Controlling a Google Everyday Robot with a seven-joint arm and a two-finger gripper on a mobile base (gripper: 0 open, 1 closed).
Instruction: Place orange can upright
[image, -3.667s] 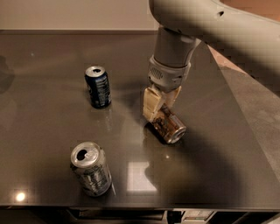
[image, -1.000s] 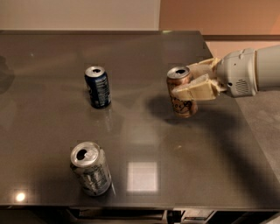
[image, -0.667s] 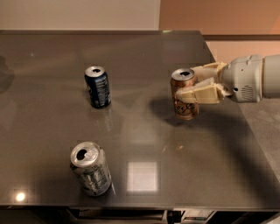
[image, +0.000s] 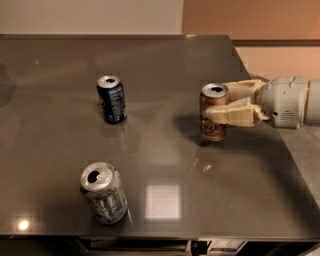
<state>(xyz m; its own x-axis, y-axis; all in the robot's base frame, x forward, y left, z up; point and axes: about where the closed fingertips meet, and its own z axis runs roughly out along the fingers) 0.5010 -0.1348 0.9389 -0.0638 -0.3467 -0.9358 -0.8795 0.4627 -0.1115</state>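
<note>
The orange can (image: 212, 128) is held upright just above the dark table (image: 165, 65), right of centre, with its open silver top facing up. My gripper (image: 218, 103) reaches in from the right at can height. Its cream fingers (image: 234, 114) sit on either side of the can's upper body, and the near one lies across the can's front. The gripper is shut on the can, whose base looks to be just above the tabletop.
A dark blue can (image: 112, 98) stands upright at centre left. A silver-grey can with dark print (image: 104, 192) stands at the front left. The table's right edge (image: 280, 145) runs just under my wrist, with floor beyond it.
The can lay on its side in the gripper at first. It is now held upright, and the gripper with the can has shifted slightly right and lower over the last second.
</note>
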